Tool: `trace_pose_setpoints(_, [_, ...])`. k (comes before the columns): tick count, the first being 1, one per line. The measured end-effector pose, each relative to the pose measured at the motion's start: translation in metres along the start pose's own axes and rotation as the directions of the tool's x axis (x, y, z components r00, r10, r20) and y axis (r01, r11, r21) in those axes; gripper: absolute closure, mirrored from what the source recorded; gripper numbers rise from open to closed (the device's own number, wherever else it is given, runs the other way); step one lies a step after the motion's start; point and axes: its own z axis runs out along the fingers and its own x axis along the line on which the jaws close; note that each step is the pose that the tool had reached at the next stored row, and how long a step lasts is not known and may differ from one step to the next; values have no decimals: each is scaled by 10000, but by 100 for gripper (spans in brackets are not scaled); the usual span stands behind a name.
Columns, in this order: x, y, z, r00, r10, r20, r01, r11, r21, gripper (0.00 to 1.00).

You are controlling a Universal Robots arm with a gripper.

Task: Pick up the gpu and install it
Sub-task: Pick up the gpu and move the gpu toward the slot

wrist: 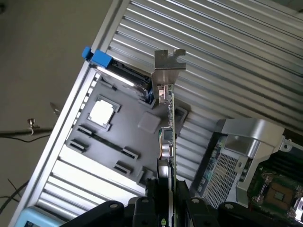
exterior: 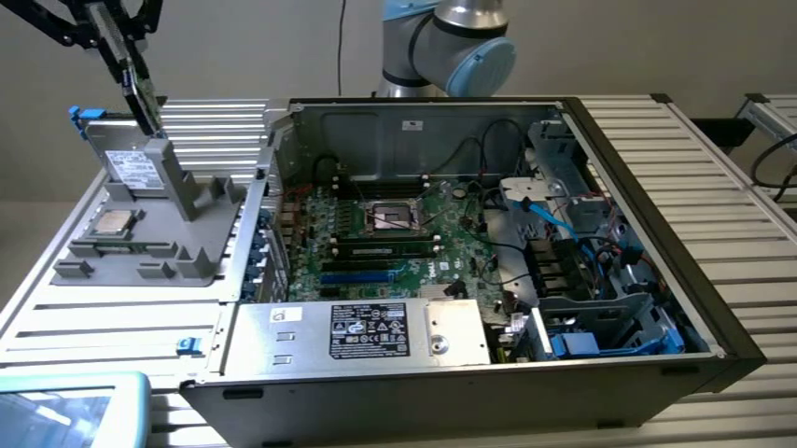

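Observation:
The gpu (exterior: 141,91) hangs edge-down in the air at the exterior view's upper left, above the grey parts tray (exterior: 162,266). My gripper (exterior: 112,28) is shut on its upper end. In the wrist view the gpu (wrist: 169,127) is edge-on, its silver end bracket (wrist: 168,71) pointing away from the gripper (wrist: 168,201), whose black fingers clamp both faces. The open computer case (exterior: 648,233) lies to the exterior view's right, with its motherboard (exterior: 373,247) and blue expansion slots (exterior: 368,277) uncovered.
On the grey tray (wrist: 118,142) sit a processor chip (exterior: 112,221) and a silver labelled drive with blue tabs (exterior: 134,168). A power supply (exterior: 373,331) fills the case's near end, with cables and drive bays at the exterior view's right. The arm's base (exterior: 442,47) stands behind the case.

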Motion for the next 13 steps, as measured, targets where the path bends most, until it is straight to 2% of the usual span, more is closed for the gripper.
trace_pose_setpoints(4, [0, 0, 0, 9974, -723, -35, 723, 9974, -11, 72])
trace_pose_setpoints(7, [0, 0, 0, 9920, -1259, -62, 1259, 9920, -21, 72])
trace_pose_setpoints(10, [0, 0, 0, 9835, -1809, -88, 1808, 9835, -32, 72])
trace_pose_setpoints(13, [0, 0, 1, 9723, -2335, -112, 2335, 9724, -44, 72])
